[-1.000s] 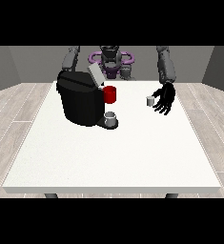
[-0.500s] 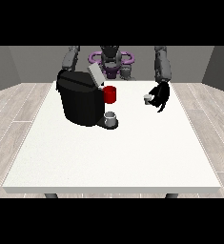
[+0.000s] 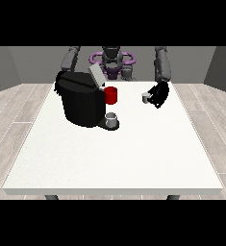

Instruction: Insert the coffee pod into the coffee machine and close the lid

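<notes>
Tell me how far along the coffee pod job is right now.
Early stage. Done: the coffee machine lid is already up, so the slot is open. In hand: the robot hand at the view's right is at the small coffee pod, apparently taking hold of it, though whether it is off the table is unclear. Left: carry the pod to the machine, insert it, and close the lid.

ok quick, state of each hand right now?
Hand at the view's right: beside the small grey coffee pod; fingers cannot be told.
The other hand: mostly hidden behind the coffee machine, partly in view.
</notes>
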Robot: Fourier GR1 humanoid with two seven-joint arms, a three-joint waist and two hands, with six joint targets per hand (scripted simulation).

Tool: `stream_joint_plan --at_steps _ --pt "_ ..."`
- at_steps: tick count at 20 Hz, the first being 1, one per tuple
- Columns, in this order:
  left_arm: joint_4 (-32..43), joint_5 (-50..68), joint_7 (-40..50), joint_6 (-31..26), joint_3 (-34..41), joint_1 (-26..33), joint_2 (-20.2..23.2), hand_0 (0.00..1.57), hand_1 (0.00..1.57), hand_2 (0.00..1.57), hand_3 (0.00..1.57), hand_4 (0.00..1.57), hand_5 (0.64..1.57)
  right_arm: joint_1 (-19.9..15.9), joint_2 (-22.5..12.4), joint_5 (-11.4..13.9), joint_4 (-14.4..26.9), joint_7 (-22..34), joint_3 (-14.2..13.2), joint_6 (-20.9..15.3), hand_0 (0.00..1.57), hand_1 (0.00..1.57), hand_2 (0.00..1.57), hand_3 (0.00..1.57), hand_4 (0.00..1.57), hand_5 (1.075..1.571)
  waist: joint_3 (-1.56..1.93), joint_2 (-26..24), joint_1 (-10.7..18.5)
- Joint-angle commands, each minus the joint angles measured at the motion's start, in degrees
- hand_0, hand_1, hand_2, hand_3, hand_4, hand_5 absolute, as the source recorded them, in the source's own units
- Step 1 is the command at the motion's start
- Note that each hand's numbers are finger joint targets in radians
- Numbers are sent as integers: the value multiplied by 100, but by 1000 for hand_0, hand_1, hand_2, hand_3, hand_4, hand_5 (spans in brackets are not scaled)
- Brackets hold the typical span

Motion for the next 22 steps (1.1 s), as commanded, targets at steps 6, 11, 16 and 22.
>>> stream_joint_plan --at_steps 6,11,16,22 --pt "-268 70 162 -419 22 -198 -367 1516 1516 1465 1340 592 1571 -164 -160 -122 815 -247 -263 59 0 0 0 0 281 1571 -10 -383 324" --pt "-441 167 175 -788 13 -102 -455 1420 1420 1392 1289 596 1571 160 -35 -38 693 -63 -35 59 0 0 0 0 286 1571 -11 -845 329" --pt "-611 541 1011 -1322 304 -803 -607 1385 1385 1417 1373 592 1571 366 -56 130 826 -321 116 168 0 0 0 0 249 1571 -9 -1082 195" --pt "-955 393 1469 -1412 146 -944 -828 1461 1461 1471 1425 629 1571 275 -10 147 675 4 176 22 0 0 0 0 309 1571 -10 -1185 118"
